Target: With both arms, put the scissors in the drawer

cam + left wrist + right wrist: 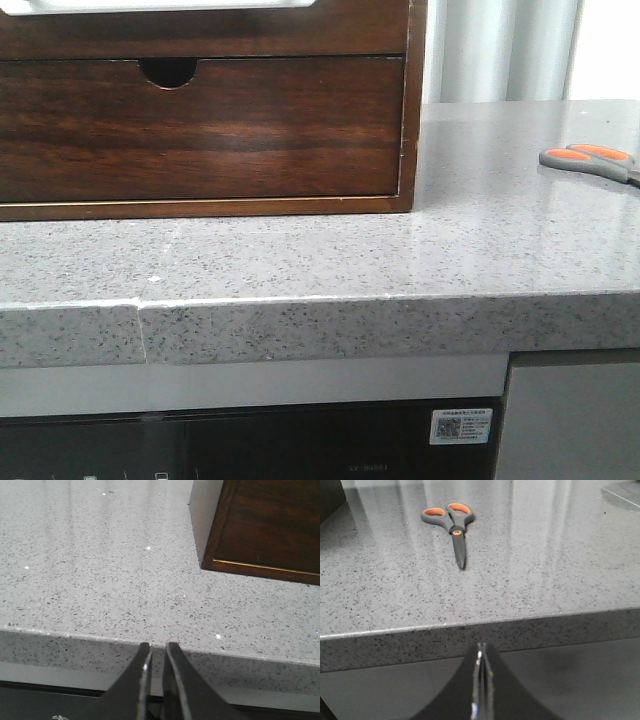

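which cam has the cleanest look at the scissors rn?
Right wrist view: the whole scissors lie closed on the countertop, handles and blades unobstructed. The front view catches only the handles, cut off at the right edge. The left wrist view shows none.

The scissors point(592, 161) are being cut off by the right edge of the front view, so only the handles are being shown there and the blades are being lost. The cabinet point(210, 110) is being cropped at the top and left edges, and the drawer point(150, 28) is being shown below a thin strip of wood under the white rim. Neither arm is being seen from the front. In the left wrist view, only a corner of the cabinet is being shown.
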You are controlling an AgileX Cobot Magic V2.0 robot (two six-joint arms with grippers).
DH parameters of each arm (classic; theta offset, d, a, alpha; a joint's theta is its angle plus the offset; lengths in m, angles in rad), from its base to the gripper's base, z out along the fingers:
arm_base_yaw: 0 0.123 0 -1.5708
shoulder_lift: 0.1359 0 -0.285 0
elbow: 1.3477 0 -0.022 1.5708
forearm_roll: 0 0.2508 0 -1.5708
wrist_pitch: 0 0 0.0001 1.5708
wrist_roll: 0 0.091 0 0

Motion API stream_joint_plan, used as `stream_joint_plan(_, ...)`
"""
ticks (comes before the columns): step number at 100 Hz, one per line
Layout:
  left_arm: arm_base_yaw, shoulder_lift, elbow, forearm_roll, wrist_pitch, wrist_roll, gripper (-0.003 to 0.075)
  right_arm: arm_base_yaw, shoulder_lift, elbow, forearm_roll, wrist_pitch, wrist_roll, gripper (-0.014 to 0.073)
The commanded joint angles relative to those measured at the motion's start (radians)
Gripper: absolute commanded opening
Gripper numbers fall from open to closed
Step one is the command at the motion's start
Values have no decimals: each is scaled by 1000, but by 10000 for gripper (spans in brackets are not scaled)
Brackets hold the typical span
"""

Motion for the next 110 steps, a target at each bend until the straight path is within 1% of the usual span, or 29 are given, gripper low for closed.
stream_joint_plan(1,2,-31,14,-15,-38,-10,3,-3,-20,12,1,-22,-11,-106)
stream_joint_plan(73,2,-31,14,-12,-40,-10,3,-3,-20,12,1,-22,-11,-106)
stream_joint_plan(88,2,-31,14,-5,-79,-10,3,-3,-20,12,-65,-34,-11,-106)
stream_joint_plan(110,2,-31,14,-5,-146,-10,3,-3,-20,12,-65,-61,-11,-106)
